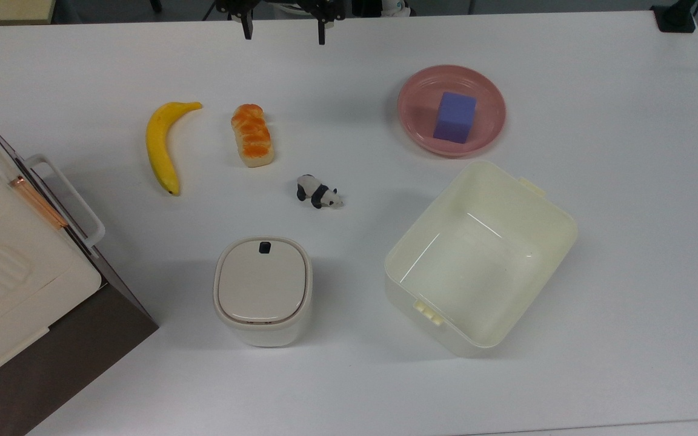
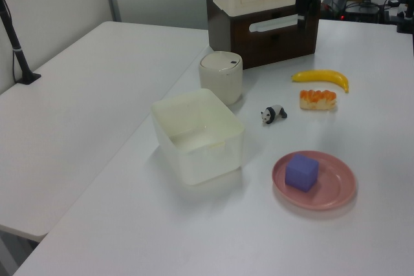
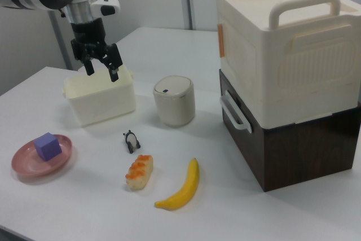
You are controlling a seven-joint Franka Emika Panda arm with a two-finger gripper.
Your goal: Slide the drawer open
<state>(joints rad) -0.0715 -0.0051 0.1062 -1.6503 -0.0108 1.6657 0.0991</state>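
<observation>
White tabletop [image 1: 628, 181] carries everything. Nearest in the right view: yellow banana [image 3: 183, 187], orange bread roll [image 3: 139, 172], small panda figure [image 3: 131, 140], pink plate [image 3: 25, 165] holding a purple cube [image 3: 47, 146]. On the right view's right, the dark brown wooden drawer [image 3: 240, 134] with white loop handle [image 3: 233, 112] sits shut in its cabinet under a cream ribbed appliance [image 3: 287, 43]. Behind: cream lidded bin [image 3: 174, 100], cream plastic tub [image 3: 100, 97]. Black two-finger gripper [image 3: 101, 71] hangs near the table's edge, fingers spread, empty, well apart from the drawer.
</observation>
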